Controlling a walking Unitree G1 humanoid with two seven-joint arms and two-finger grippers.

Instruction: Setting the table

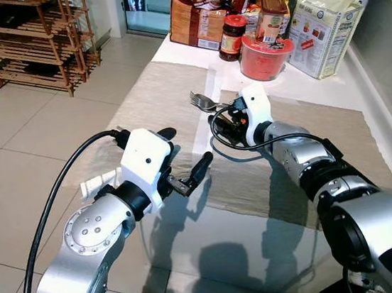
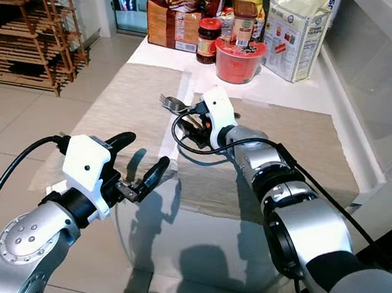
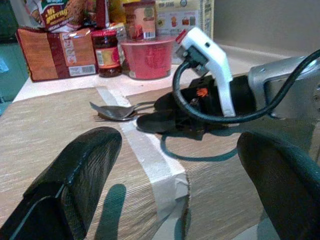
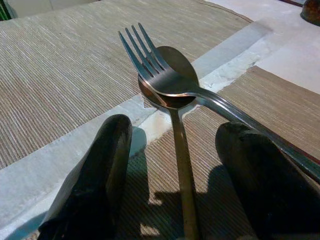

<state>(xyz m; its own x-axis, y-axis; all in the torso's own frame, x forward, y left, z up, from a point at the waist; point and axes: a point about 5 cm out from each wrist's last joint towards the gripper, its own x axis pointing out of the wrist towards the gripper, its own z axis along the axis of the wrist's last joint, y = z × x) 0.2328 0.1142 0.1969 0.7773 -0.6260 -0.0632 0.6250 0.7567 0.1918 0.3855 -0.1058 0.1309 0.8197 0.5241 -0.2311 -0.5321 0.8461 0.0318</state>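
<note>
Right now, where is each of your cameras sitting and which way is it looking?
Left eye: on my head, looking down at the table; both arms show.
Right eye: beside it, same scene.
Left wrist: looks along the open left tool across the placemats at the right tool.
Right wrist: looks along the open right tool at the fork lying over the spoon.
All four share the fork and spoon.

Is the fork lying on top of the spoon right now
Yes, in the right wrist view the fork lies across the spoon's bowl, its tines pointing away from the open right gripper.
</note>
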